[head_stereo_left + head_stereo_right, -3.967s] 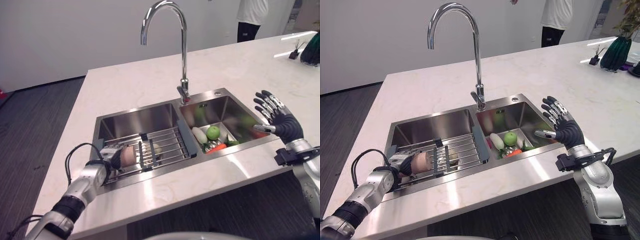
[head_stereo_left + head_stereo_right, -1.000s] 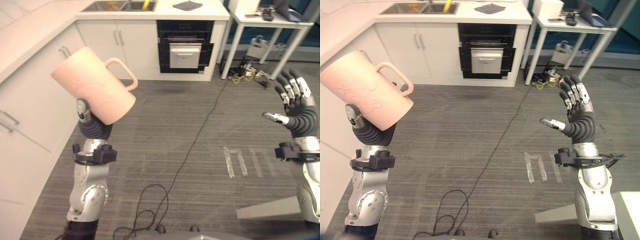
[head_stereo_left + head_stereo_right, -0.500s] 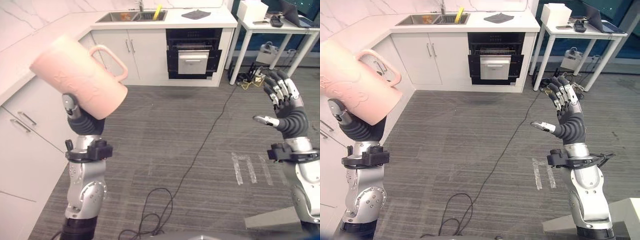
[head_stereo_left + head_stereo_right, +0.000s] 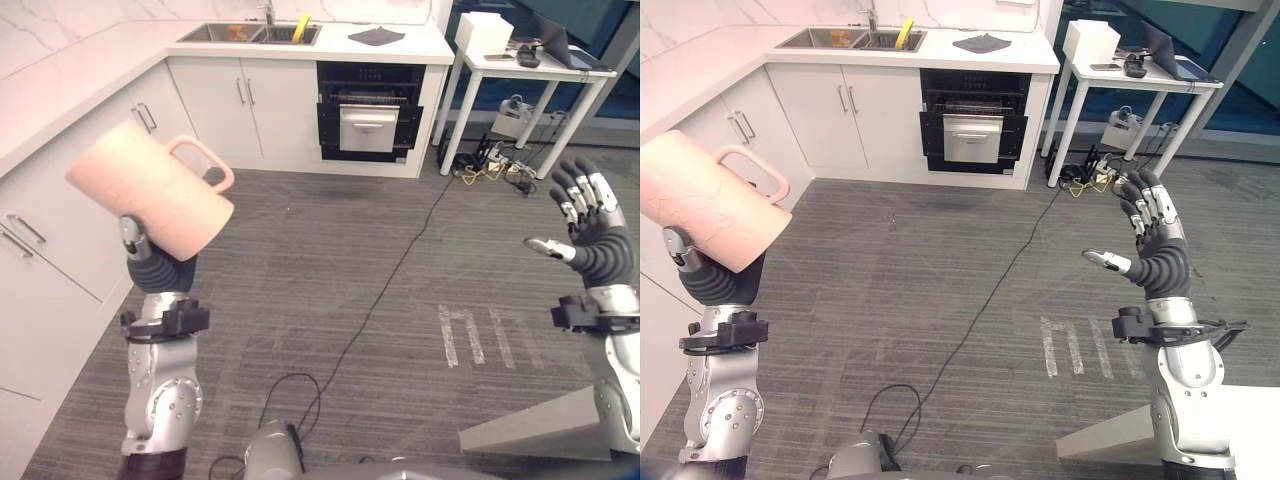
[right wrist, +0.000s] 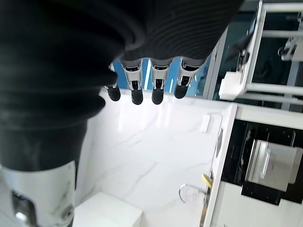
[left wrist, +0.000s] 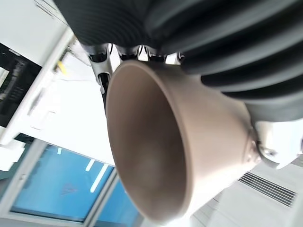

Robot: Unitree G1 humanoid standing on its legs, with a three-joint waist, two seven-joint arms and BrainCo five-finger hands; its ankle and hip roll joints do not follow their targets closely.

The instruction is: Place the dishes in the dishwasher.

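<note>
A: Starting over on the robot's left, the left hand [image 4: 135,240] is raised up high with the pink mug [image 4: 150,190] sitting on top of it, tilted, handle pointing toward the middle of the room and its open mouth toward the cabinets

B: And what's the grip like?

A: From the wrist camera the mug [image 6: 156,156] fills the space right past the ribbed cover, with silver fingers [image 6: 100,71] wrapped along its outer wall, so the hand is clasped around it, and the inside looks bare

B: What's behind it?

A: White cabinets [image 4: 60,215] run along the left wall, turning the corner under a counter [image 4: 940,45] with a sink [image 4: 845,38] set in it, something yellow [image 4: 904,32] at its edge and a dark cloth [image 4: 982,42] further along. A black oven [image 4: 973,125] with a silver door sits below the counter

B: Moving across?

A: Grey plank floor [image 4: 940,280] in the middle. A white table [image 4: 540,70] stands past the oven with a white box [image 4: 484,32] on top

B: And the far right?

A: The right hand [image 4: 1155,250] is lifted at about chest height, well apart from the mug, fingers spread straight and thumb out to the side, holding nothing. Its wrist camera shows the dark fingertips [image 5: 136,97] in a loose, straight row
</note>
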